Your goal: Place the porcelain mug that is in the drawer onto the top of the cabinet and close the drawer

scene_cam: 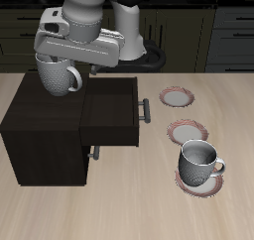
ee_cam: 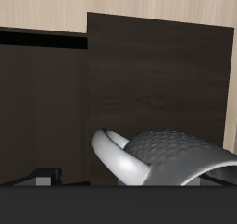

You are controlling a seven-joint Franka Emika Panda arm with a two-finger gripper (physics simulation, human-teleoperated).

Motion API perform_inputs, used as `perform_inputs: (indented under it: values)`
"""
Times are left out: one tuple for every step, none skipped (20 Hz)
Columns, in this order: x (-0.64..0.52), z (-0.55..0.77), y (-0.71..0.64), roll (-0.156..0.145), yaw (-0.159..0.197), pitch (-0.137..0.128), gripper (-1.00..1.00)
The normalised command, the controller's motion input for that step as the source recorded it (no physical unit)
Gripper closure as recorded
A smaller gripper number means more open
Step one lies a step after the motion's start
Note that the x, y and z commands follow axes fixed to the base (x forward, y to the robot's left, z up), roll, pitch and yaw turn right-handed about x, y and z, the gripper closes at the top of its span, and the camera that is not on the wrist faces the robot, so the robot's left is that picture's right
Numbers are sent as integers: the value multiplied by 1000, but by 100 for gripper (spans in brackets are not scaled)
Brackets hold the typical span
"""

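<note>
My gripper (scene_cam: 55,63) is open at the porcelain mug (scene_cam: 57,76), a pale speckled mug with a loop handle, which is at the back part of the cabinet's flat top (scene_cam: 40,113). Whether the mug touches the top I cannot tell. The drawer (scene_cam: 111,110) stands pulled out from the cabinet, its grey bar handle (scene_cam: 146,110) facing away from it, and its inside looks empty. In the wrist view the mug (ee_cam: 176,156) and its handle (ee_cam: 111,155) fill the near field above dark cabinet wood (ee_cam: 157,80). My fingertips show at the bottom left and bottom right.
A darker grey mug (scene_cam: 198,164) stands on a red-rimmed plate (scene_cam: 210,187) near the table's front edge. Two more plates (scene_cam: 177,97) (scene_cam: 187,133) lie beyond the drawer's handle. Dark kitchen units (scene_cam: 198,31) run behind the table.
</note>
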Motion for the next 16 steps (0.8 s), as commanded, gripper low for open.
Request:
perform_inputs:
  values:
    - [23,202,25,2,-3,-27,-100]
    - [-217,331,41,5,-8,-64,-100]
    - [-14,185,5,16,-31,3,-100]
    - [7,232,21,-16,51,-46,-100]
    - [-136,241,-23,18,-44,-11,-100]
    - [-165,278,50,1,6,-48,-100]
    - [-88,274,18,46,-4,-33,-100]
    - [-209,252,48,-29,-34,-33,-100]
    - [-130,283,156,53,-26,-17,-100]
    - [-233,229,133,11,2,-53,-100]
    - [-244,255,236,22,50,-76,-100]
    - [41,127,63,-26,-69,21,-100]
    - [-279,278,221,-75,-124,-54,-100]
    - [-251,118,388,-2,17,-29,-100]
    - [-152,189,392,30,33,-52,-100]
    - [-151,190,349,8,-100,-10,-100]
